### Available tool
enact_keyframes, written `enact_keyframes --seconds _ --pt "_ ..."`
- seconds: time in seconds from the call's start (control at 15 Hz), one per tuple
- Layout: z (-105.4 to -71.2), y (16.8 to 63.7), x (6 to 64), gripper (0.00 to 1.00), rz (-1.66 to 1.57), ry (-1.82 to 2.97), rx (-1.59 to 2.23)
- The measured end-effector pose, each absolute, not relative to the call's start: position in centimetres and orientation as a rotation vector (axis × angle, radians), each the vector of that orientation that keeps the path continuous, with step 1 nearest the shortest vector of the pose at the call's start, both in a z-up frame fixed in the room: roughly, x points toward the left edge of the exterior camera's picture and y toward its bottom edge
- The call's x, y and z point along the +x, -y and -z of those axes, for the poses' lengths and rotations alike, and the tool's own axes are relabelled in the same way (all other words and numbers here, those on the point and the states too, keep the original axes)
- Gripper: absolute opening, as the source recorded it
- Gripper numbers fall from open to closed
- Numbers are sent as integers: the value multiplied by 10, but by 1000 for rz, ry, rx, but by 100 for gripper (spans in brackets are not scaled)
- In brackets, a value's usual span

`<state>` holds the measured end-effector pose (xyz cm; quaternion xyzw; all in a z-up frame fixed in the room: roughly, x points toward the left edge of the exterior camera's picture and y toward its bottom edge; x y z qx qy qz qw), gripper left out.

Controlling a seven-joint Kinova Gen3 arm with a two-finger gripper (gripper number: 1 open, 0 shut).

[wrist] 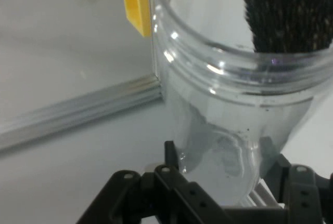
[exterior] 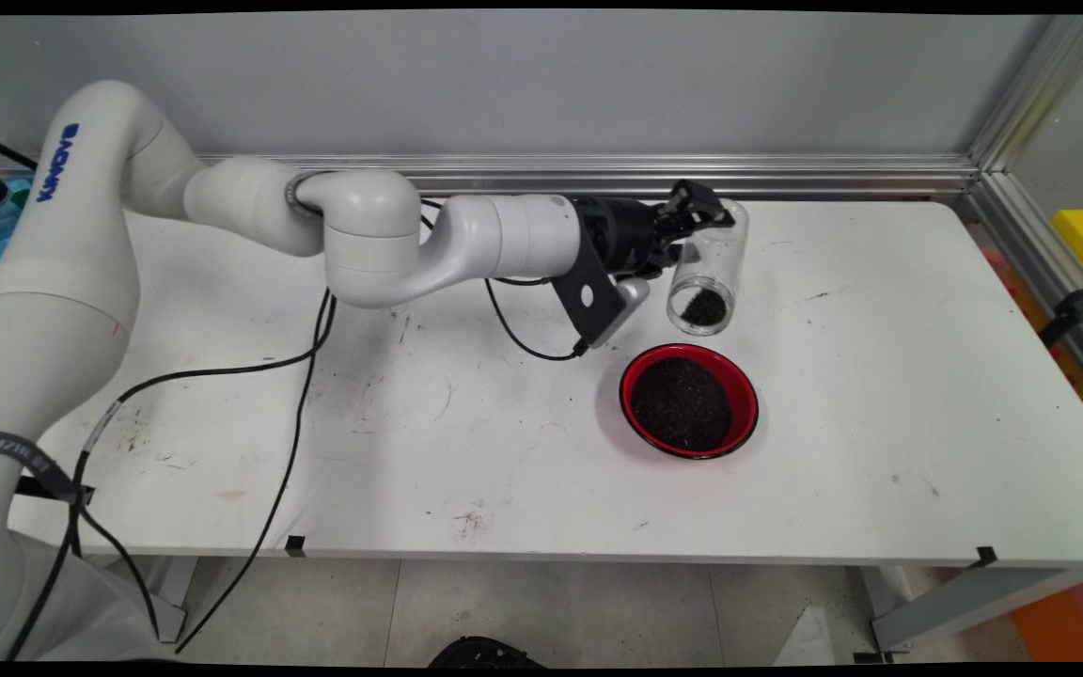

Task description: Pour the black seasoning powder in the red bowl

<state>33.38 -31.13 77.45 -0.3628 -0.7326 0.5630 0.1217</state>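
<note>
**Gripper holds a tipped jar above a red bowl**

At the left of the main view the white arm [exterior: 382, 235] reaches rightward across the desk [exterior: 880, 451], with black cables [exterior: 302, 376] hanging from it down to the lower left. Right of centre, near the top of the desk, the gripper [exterior: 692, 221] is closed on a clear jar [exterior: 709, 268], clamping it near its base. The jar is tilted, its open mouth turned down and toward the camera, and dark grains [exterior: 699, 307] lie gathered just inside the mouth. Directly below the jar in the frame, apart from it, a red bowl [exterior: 689, 401] stands on the desk, filled with the same dark grains. An aluminium rail [exterior: 598, 174] runs along the back of the desk.

In the hand view the jar [wrist: 229, 104] fills the centre and right, rising from between the fingers [wrist: 169, 154] at the bottom edge, with the dark grains [wrist: 289, 11] at upper right. A yellow block [wrist: 136, 0] shows at the top, left of the jar.
</note>
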Motion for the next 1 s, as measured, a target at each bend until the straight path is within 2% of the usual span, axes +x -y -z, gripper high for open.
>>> enact_keyframes --seconds 1.0 --pt "-816 270 366 0 -1373 2187 -687"
